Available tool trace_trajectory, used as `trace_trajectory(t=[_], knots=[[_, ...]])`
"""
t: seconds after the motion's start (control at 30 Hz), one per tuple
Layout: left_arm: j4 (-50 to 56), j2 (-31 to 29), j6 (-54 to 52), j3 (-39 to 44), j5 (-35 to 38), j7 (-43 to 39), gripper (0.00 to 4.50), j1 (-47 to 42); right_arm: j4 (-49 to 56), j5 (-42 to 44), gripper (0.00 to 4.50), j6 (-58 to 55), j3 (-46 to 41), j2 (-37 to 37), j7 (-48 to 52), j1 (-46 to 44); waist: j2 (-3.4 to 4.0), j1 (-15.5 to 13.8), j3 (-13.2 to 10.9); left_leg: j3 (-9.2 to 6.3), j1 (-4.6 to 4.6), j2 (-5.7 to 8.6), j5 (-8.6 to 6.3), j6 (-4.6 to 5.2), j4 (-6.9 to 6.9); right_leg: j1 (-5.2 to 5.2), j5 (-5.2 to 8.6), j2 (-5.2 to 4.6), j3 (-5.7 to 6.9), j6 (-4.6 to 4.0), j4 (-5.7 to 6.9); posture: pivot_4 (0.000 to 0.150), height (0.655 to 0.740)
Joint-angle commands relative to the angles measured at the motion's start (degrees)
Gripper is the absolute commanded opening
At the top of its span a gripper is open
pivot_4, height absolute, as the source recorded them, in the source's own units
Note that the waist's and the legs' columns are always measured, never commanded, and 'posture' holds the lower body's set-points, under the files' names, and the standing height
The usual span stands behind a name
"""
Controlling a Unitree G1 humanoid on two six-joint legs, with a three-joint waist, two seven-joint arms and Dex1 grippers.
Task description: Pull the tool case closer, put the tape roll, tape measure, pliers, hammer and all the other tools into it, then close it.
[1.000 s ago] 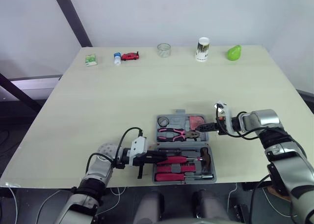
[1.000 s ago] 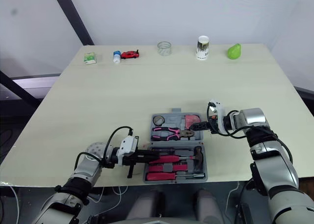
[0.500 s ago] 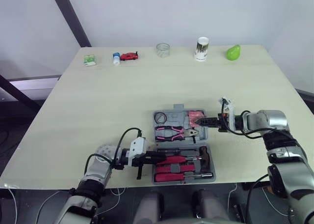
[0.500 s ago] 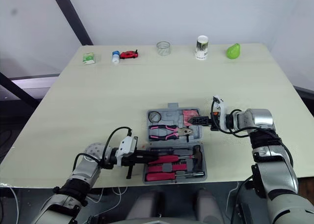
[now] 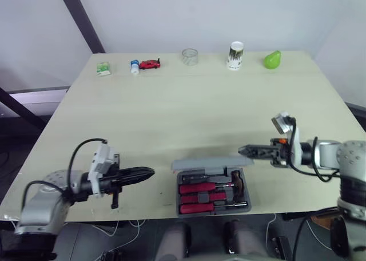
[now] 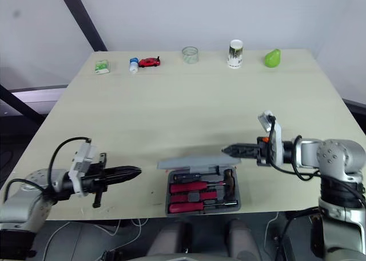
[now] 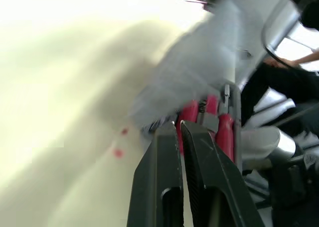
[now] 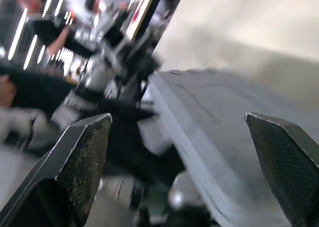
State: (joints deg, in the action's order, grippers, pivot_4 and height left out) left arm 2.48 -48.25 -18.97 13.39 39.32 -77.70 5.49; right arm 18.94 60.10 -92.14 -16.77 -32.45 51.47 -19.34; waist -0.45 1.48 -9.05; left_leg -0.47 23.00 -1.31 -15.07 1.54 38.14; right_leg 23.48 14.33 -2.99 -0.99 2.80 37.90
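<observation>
Neither the wide-open, empty right gripper (image 5: 247,150) beside the grey plastic tool case (image 5: 213,208) nor the closed, empty left gripper (image 5: 146,173) holds its half-lowered lid (image 5: 206,163), which may jam on the dark-headed hammer (image 5: 238,183).

Saw a plain grey tool case (image 5: 213,162) holding tools (image 5: 201,188) with red and black handles. Noted a pale cream table (image 5: 171,112). Picked out a green-and-white packet (image 5: 103,69), a white bottle (image 5: 135,67) capped blue, a red toy car (image 5: 151,64), a clear glass (image 5: 190,56), a white cup (image 5: 236,56) banded dark, and a bright green pear shape (image 5: 272,60). Found black on the left gripper (image 5: 143,173) and right gripper (image 5: 247,150).
</observation>
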Motion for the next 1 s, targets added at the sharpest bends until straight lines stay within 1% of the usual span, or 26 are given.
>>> trace_trajectory(t=[0.03, 0.1, 0.13, 0.2, 0.27, 0.33, 0.4, 0.47, 0.57, 0.67, 0.7, 0.8, 0.83, 1.0], knots=[[5.5, -0.1, -5.2, 2.5, 3.7, 3.5, 0.23, 0.1, 12.2, 4.1, 4.5, 2.7, -1.8, -2.0, -3.2, 6.2, -0.1, -0.2, -0.1, 0.03, -0.01, 0.01, 0.0, 0.0, 0.0, 0.0, 0.0, 0.01, -0.02, 0.0, -0.01, 0.15, 0.74], [8.8, 2.0, -8.2, 2.5, 5.8, 8.0, 0.23, -1.3, 17.7, 1.3, 4.5, 11.1, -1.7, -1.8, -2.9, 10.9, -0.12, -0.5, -0.1, 0.03, -0.01, 0.01, 0.0, 0.0, 0.02, 0.01, 0.01, 0.04, -0.04, 0.01, -0.01, 0.15, 0.74], [10.4, 2.9, -8.7, 1.8, 5.8, 9.7, 0.23, -2.0, 19.7, -1.4, 4.5, 17.3, -1.2, -1.5, -2.1, 12.9, -0.14, -0.6, -0.1, 0.04, -0.01, 0.0, 0.0, 0.0, 0.03, 0.0, 0.02, 0.05, -0.05, 0.03, -0.01, 0.15, 0.74], [12.8, 4.7, -8.7, 0.9, 6.2, 11.0, 0.23, -3.3, 22.2, -6.5, 4.5, 27.9, 0.1, -0.5, -0.8, 15.8, -0.2, -0.7, -0.1, 0.06, -0.01, 0.01, 0.0, 0.0, 0.1, 0.0, 0.03, 0.07, -0.06, 0.09, 0.0, 0.15, 0.74], [14.1, 6.5, -8.8, -0.2, 6.3, 11.9, 0.23, -4.7, 22.6, -10.9, 4.5, 34.6, 2.4, -0.8, -0.8, 17.6, -0.23, -0.6, -0.1, 0.12, -0.02, 0.03, 0.0, -0.01, 0.12, -0.01, 0.03, 0.11, -0.1, 0.09, 0.0, 0.15, 0.74], [14.9, 7.0, -10.3, -2.9, 5.4, 12.6, 0.23, -6.4, 19.6, -21.8, 4.5, 47.9, 6.5, -2.0, 0.1, 18.8, -0.26, -0.6, -0.1, 0.17, -0.05, 0.05, 0.0, -0.01, 0.12, 0.0, 0.0, 0.17, -0.13, 0.04, 0.01, 0.15, 0.74], [15.2, 6.9, -12.2, -4.5, 5.4, 13.3, 0.61, -7.6, 15.9, -30.8, 4.5, 60.2, 9.5, -5.4, 4.2, 21.6, -0.26, -0.7, -0.1, 0.17, -0.07, 0.08, 0.0, -0.01, 0.11, 0.0, 0.01, 0.2, -0.14, 0.03, 0.01, 0.15, 0.74], [14.7, 5.6, -12.4, -4.4, 4.7, 12.6, 1.33, -7.3, 12.7, -32.9, 4.5, 67.3, 7.8, -6.6, 7.2, 25.0, -0.4, -0.9, -0.2, 0.19, -0.06, 0.11, 0.0, -0.01, 0.12, -0.01, 0.01, 0.19, -0.14, 0.03, 0.0, 0.15, 0.74], [11.6, 2.5, -11.9, -1.9, 3.4, 10.3, 2.79, -4.8, 8.5, -34.4, 4.5, 76.6, 2.3, -9.0, 11.7, 31.7, -0.44, -0.8, -0.3, 0.17, -0.04, 0.09, 0.01, -0.01, 0.11, 0.0, 0.01, 0.2, -0.14, 0.01, -0.02, 0.15, 0.74], [7.0, -0.1, -9.3, 0.7, 1.2, 7.5, 4.34, -1.2, 5.3, -34.2, 4.5, 82.2, -3.4, -10.5, 14.9, 38.2, -0.41, -0.6, -0.3, 0.26, -0.1, 0.06, 0.0, -0.01, 0.07, 0.0, 0.02, 0.21, -0.23, -0.01, -0.01, 0.15, 0.74], [5.5, -0.7, -8.6, 1.7, 0.6, 7.0, 4.43, 0.1, 4.0, -33.9, 4.5, 83.6, -5.4, -10.6, 15.6, 40.3, -0.41, -0.6, -0.3, 0.27, -0.13, 0.04, 0.0, -0.01, 0.07, -0.01, 0.03, 0.24, -0.23, -0.02, -0.02, 0.15, 0.74], [2.2, -2.0, -4.2, 4.7, -4.6, 8.3, 4.43, 5.4, -1.1, -33.2, 4.5, 87.6, -12.3, -9.8, 17.6, 46.4, -0.46, -0.9, -0.3, 0.27, -0.16, -0.1, 0.01, -0.01, 0.14, -0.02, 0.17, 0.22, -0.22, -0.17, 0.0, 0.15, 0.74], [1.6, -2.1, -3.6, 5.2, -4.9, 7.9, 4.43, 6.4, -2.1, -32.9, 4.5, 88.4, -13.5, -9.4, 17.6, 47.4, -0.49, -0.9, -0.3, 0.3, -0.17, -0.1, 0.0, -0.01, 0.14, -0.03, 0.17, 0.18, -0.24, -0.18, 0.0, 0.15, 0.74], [0.5, -1.8, -2.5, 6.0, -6.2, 8.5, 4.43, 7.4, -3.5, -32.1, 4.5, 90.0, -14.5, -9.0, 17.1, 48.6, -0.52, -1.1, -0.3, 0.34, -0.15, -0.09, 0.0, -0.02, 0.08, -0.04, 0.15, 0.09, -0.26, -0.22, -0.07, 0.15, 0.74]])
